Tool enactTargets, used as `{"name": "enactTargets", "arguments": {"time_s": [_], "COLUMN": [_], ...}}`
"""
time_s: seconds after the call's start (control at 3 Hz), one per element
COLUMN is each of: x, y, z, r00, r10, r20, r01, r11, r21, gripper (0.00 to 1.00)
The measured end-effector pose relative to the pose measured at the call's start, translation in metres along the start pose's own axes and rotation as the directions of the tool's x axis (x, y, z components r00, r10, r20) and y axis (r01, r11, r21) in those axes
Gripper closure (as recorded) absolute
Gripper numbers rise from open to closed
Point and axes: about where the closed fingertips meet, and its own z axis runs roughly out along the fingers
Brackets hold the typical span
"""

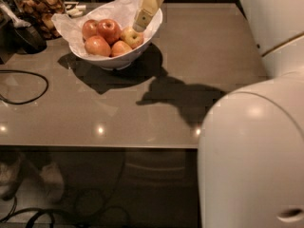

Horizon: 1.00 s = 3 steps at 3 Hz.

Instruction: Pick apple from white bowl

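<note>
The white bowl (142, 51) stands at the back of the brown table, left of centre, lined with crumpled white paper. It holds several apples: a deep red apple (108, 30) at the back middle, two more red ones beside and in front of it, a yellow-orange one (121, 48) and a pale yellow-green one (133, 36) at the right. My gripper (140, 23) reaches down from the top edge over the bowl's right rim. Its tip hangs just above and right of the yellow-green apple. It holds nothing that I can see.
A glass jar of brown snacks (40, 6) stands at the back left, with a dark object (29, 38) next to it. A black cable (28, 91) loops on the table's left. The table's front edge (95, 146) runs below. My white body (251, 156) fills the right.
</note>
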Motion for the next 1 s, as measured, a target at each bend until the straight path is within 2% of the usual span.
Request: {"name": "enactTargets", "arguments": {"time_s": [0.33, 0.67, 1.0], "x": [-0.024, -0.027, -0.04], "y": [-0.019, -0.024, -0.027], "z": [0.026, 0.028, 0.045], "r00": [1.0, 1.0, 0.998], "r10": [-0.011, -0.011, -0.059], "r20": [-0.021, -0.009, 0.027], "r01": [0.011, 0.011, 0.059], "r11": [0.9999, 0.9998, 0.9982], "r21": [0.001, 0.013, -0.002], "gripper": [0.0, 0.0, 0.0]}}
